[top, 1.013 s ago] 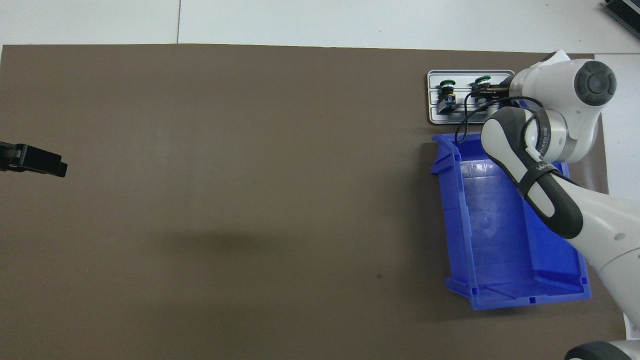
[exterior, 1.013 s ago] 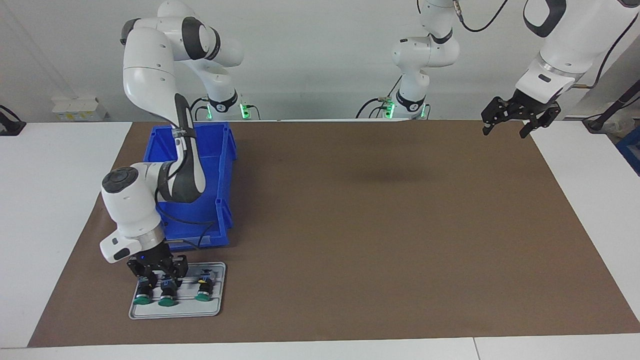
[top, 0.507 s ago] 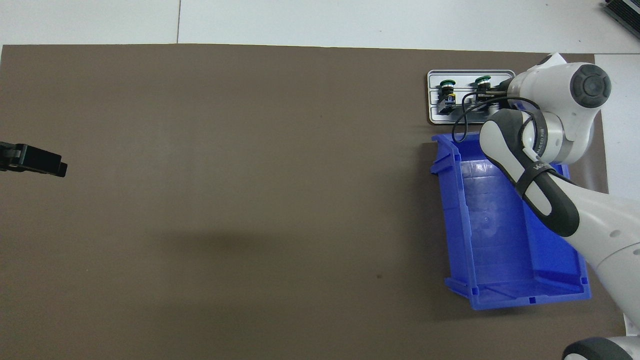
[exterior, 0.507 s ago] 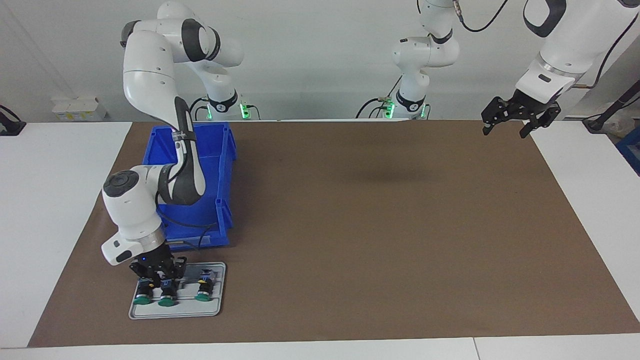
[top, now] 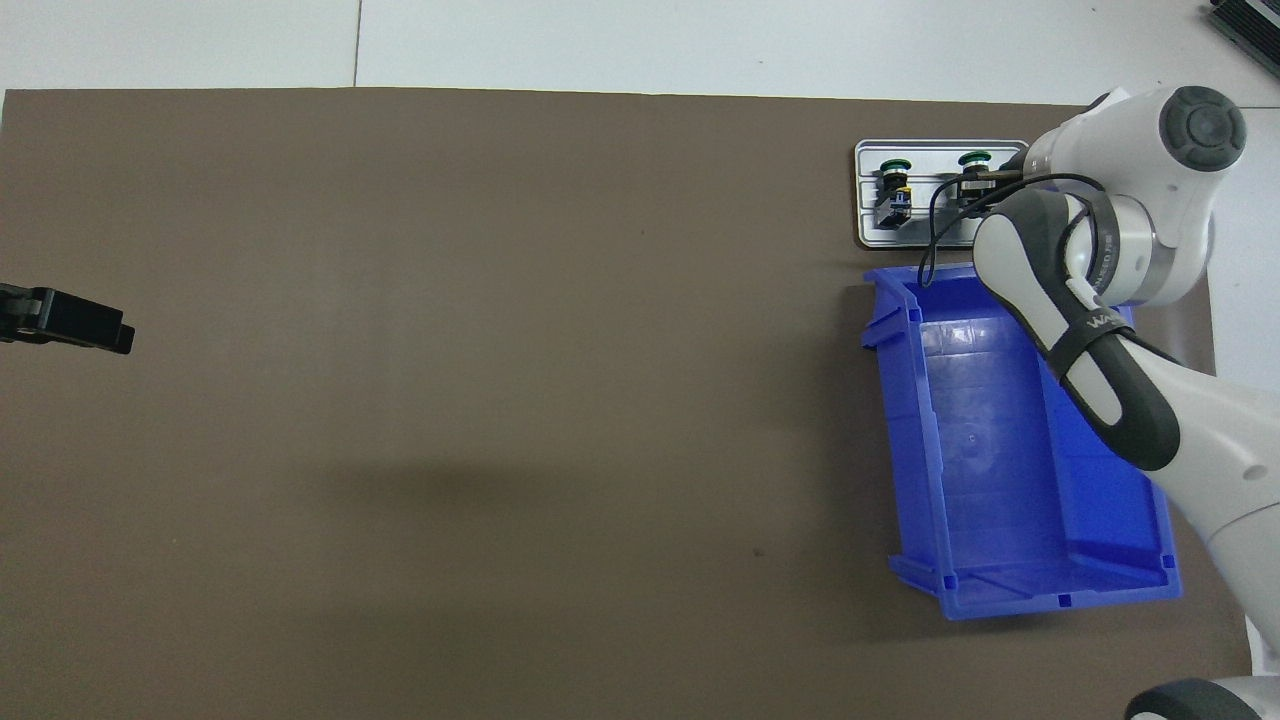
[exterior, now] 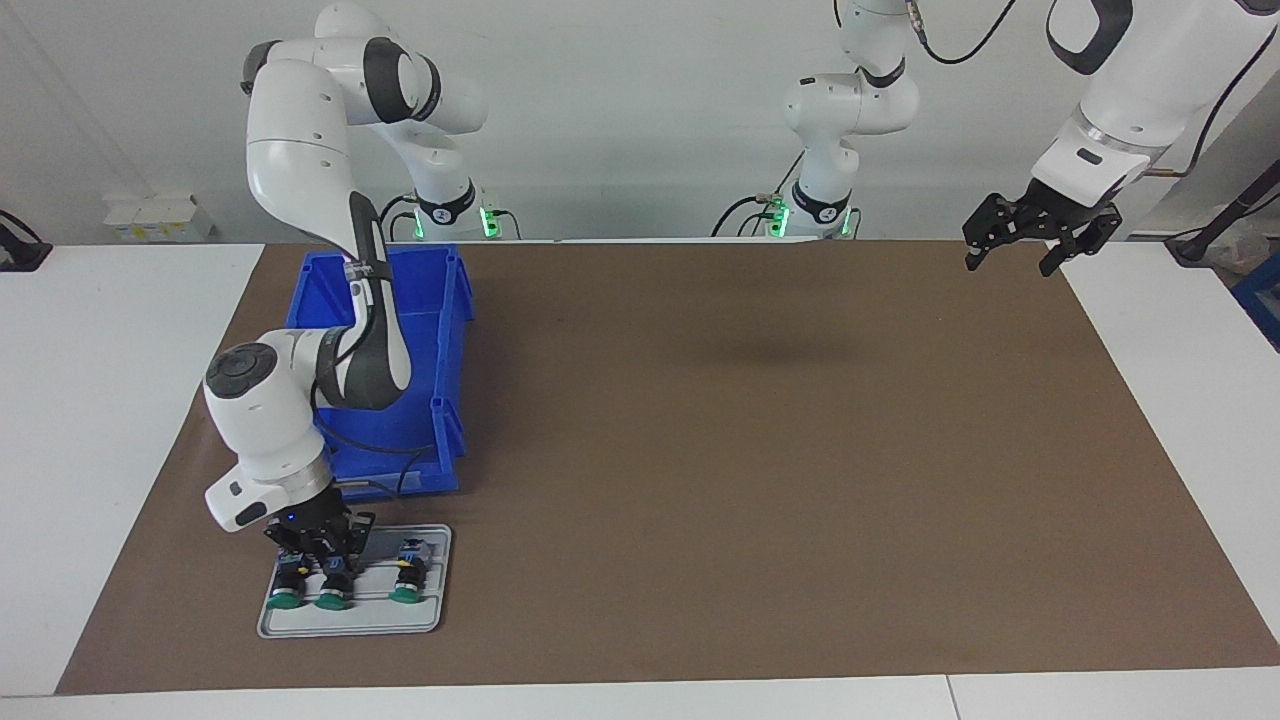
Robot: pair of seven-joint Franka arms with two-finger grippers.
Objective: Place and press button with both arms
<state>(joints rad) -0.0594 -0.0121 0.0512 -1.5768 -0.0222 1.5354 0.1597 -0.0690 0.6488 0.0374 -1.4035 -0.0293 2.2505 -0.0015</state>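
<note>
A grey tray [exterior: 350, 622] near the table edge farthest from the robots, at the right arm's end, carries three green-capped buttons lying on their sides. My right gripper [exterior: 320, 560] is down on the tray, shut on the black body of the middle button [exterior: 332, 598], whose cap also shows in the overhead view [top: 972, 158]. Another plain button [exterior: 284, 599] lies beside it, hidden under the wrist from above. The button with the yellow mark [exterior: 405, 590] lies apart. My left gripper [exterior: 1010, 262] hangs open in the air over the mat's side edge at the left arm's end.
An empty blue bin [exterior: 452, 330] stands on the brown mat right beside the tray, nearer to the robots, with the right arm reaching over it. White table borders the mat [exterior: 760, 450] on all sides but the robots'.
The right gripper's fingers have come together on the middle button's body, and its wrist has shifted slightly. The left arm has not moved.
</note>
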